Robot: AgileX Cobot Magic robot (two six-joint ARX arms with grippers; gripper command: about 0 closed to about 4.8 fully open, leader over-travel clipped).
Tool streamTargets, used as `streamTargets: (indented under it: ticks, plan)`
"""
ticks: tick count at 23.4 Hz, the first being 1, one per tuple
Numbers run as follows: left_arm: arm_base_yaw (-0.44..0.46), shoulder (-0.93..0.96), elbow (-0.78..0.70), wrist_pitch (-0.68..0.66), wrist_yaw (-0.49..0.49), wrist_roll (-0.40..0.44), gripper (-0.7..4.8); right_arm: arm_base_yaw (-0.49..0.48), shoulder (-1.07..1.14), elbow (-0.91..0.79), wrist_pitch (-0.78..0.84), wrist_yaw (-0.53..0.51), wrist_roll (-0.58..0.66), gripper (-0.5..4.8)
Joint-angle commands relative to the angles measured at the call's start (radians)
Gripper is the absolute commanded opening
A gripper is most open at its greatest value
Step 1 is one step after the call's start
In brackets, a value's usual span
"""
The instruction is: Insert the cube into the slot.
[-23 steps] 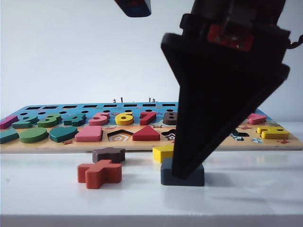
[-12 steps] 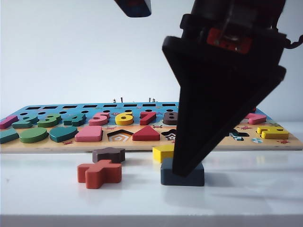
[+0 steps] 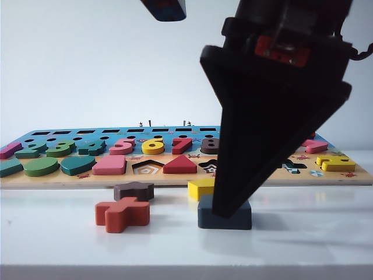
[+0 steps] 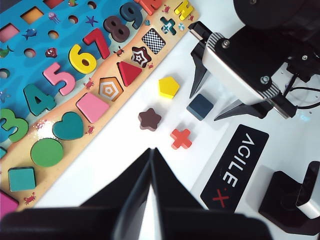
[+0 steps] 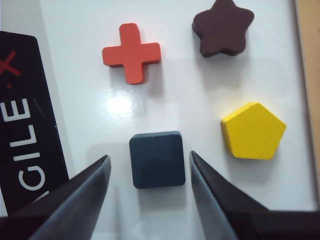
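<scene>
AGILE·X on plate point(image 4: 235, 167), board point(image 4: 75, 75) numerals (3–8)

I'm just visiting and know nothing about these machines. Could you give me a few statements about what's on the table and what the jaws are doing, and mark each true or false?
1. The right gripper has its jaws open on either side of the cube. True.
2. The cube is already in the puzzle board. False: it lies on the white table.
3. The left gripper holds the red cross. False: its jaws are shut on nothing, apart from the cross.
4. A yellow pentagon lies beside the cube. True.
5. The brown star is stacked on the cross. False: they lie apart.
</scene>
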Motion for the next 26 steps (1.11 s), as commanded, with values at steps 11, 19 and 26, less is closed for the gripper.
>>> streamTargets:
  ticks: [11, 19, 26]
  plan:
    - [-0.001, 0.0, 0.003, 0.012, 0.005, 0.005, 0.2, 0.003, 0.014, 0.001, 0.014, 0.014, -0.004, 2.26]
    - [-0.001, 0.0, 0.003, 0.012, 0.005, 0.005, 0.2, 0.003, 0.014, 0.001, 0.014, 0.033, -0.004, 2.05]
    - [-0.001, 0.0, 0.003, 0.012, 0.005, 0.005, 0.2, 0.003, 0.014, 0.001, 0.014, 0.033, -0.004, 1.36]
